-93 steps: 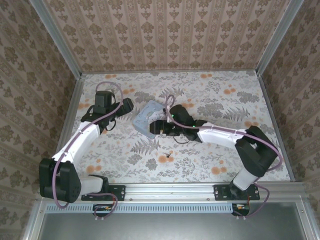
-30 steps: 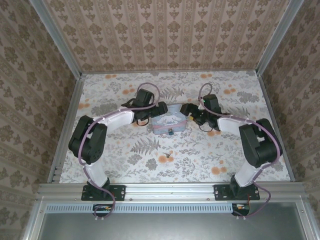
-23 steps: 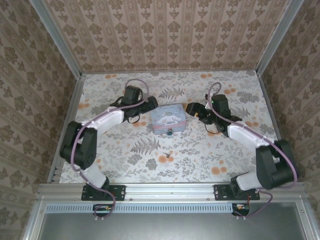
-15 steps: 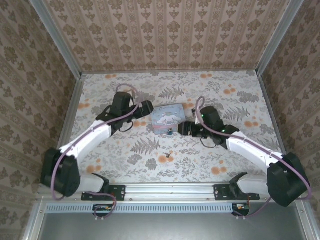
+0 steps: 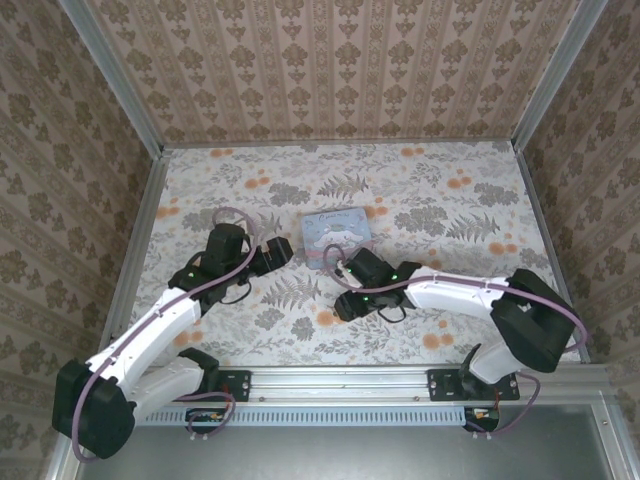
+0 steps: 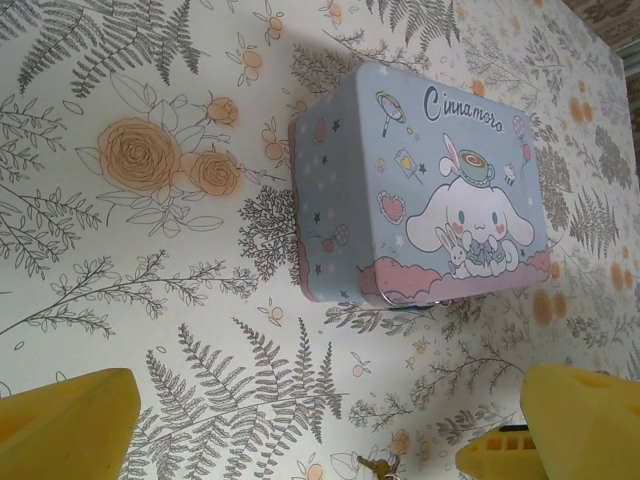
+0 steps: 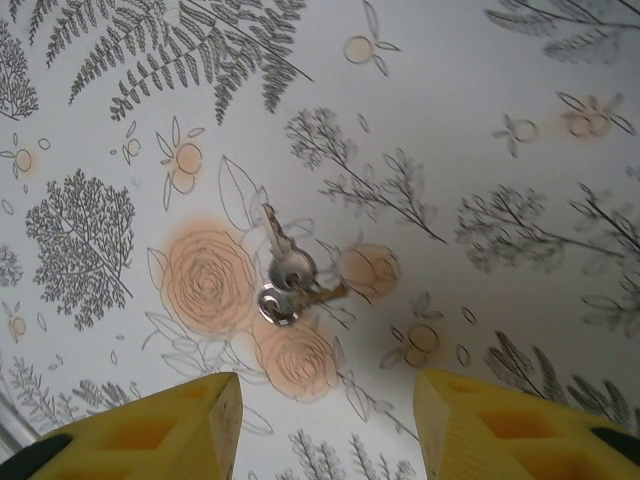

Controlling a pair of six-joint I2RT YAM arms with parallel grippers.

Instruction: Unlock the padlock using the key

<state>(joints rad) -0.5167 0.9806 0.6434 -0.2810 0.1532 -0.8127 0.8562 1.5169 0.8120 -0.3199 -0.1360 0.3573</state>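
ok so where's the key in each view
top external: hidden beneath the right tool, low centre.
left wrist: key at the bottom edge, below the box.
right wrist: centre, on orange roses, ahead of the open tool.
shared landmark: the right tool's yellow fingers.

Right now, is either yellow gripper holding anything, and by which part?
Nothing. The open right gripper hovers over the small metal key; the left gripper is open too.
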